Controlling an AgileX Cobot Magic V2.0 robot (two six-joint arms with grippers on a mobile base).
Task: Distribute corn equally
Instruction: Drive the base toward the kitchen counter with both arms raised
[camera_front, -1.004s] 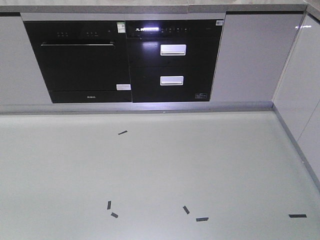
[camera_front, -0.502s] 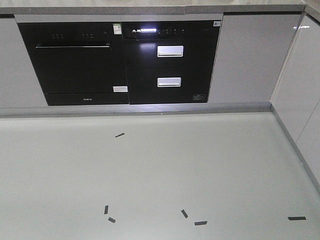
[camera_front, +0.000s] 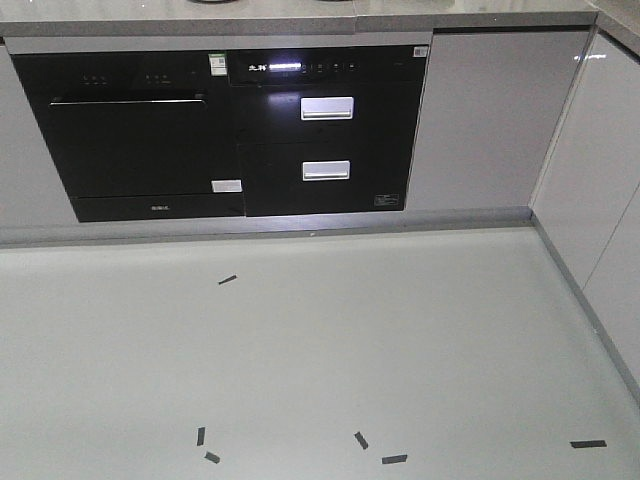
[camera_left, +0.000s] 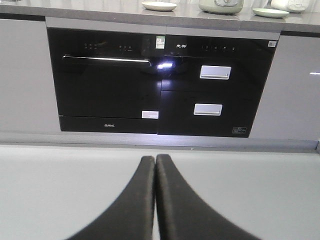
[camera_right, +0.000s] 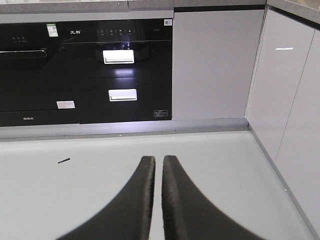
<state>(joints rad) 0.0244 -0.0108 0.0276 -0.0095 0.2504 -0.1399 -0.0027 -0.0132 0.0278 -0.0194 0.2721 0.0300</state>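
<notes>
left fingers pressed together, empty | right fingers a thin slit apart, empty | both above pale floor, facing black oven | plate on tabletop | corn not in view

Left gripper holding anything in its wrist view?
No, the left gripper is closed tip to tip, with nothing held in it.

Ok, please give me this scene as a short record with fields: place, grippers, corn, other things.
place: kitchen, pale floor in front of a black oven and a black drawer unit
left gripper: shut, holds nothing
right gripper: nearly shut, thin gap, holds nothing
corn: not in any view
counter: two plates and a pale appliance, left wrist view
floor marks: short black tape strips
</notes>
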